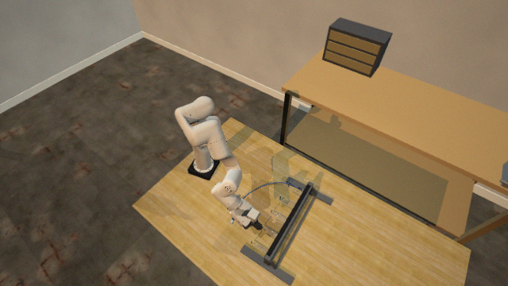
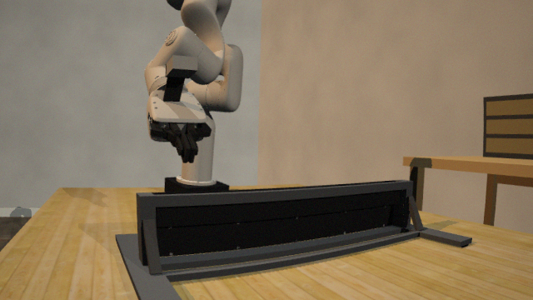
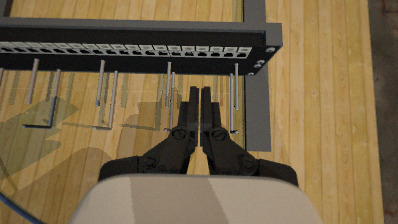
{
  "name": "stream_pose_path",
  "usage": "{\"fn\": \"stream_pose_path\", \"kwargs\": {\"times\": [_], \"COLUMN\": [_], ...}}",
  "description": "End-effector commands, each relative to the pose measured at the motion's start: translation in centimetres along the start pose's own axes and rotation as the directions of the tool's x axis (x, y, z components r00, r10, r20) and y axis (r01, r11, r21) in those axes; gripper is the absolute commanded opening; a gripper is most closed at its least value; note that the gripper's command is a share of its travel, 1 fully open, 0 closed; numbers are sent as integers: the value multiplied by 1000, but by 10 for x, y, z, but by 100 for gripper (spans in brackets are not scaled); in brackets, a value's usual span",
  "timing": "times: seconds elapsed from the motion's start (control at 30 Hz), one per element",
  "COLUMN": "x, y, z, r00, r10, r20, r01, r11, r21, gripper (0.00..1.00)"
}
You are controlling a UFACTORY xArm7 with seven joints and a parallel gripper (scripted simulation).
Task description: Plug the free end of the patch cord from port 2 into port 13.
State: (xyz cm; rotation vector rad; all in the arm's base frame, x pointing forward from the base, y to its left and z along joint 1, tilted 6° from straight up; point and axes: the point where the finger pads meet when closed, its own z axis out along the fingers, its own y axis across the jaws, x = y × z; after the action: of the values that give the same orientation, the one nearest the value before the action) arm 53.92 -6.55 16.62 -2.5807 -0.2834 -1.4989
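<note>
The dark rack [image 1: 291, 216] [image 2: 271, 193] [image 3: 125, 24] stands on the wooden table [image 1: 357, 246], seen from behind in the exterior view. Its row of white-plated ports [image 3: 150, 49] faces my gripper. The blue patch cord [image 1: 259, 186] [image 3: 12, 205] arcs from the rack's far end towards the arm. Its free end [image 1: 232, 222] lies on the table, just left of the gripper. My gripper [image 1: 258, 226] [image 2: 188, 156] [image 3: 199, 99] is shut and empty. It hangs low over the table in front of the right end of the port row, fingers pointing at the rack.
Several thin metal cable bars [image 3: 105, 82] stick out from the rack's front, below the ports. The rack's flat feet [image 1: 262, 258] [image 3: 256, 110] lie at both ends. A desk [image 1: 397, 107] with a drawer unit [image 1: 357, 45] stands beyond the table.
</note>
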Motion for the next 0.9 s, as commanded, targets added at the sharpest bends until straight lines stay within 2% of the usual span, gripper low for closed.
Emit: {"fn": "stream_pose_path", "kwargs": {"times": [0.0,0.2,0.87], "x": [3,3,3], "y": [2,3,2], "z": [33,51,52], "r00": [1000,1000,1000], "r10": [-5,-5,-5], "r20": [-7,-7,-7], "r01": [5,5,5], "r11": [1000,1000,1000], "r21": [-8,-8,-7], "gripper": [0,0,0]}}
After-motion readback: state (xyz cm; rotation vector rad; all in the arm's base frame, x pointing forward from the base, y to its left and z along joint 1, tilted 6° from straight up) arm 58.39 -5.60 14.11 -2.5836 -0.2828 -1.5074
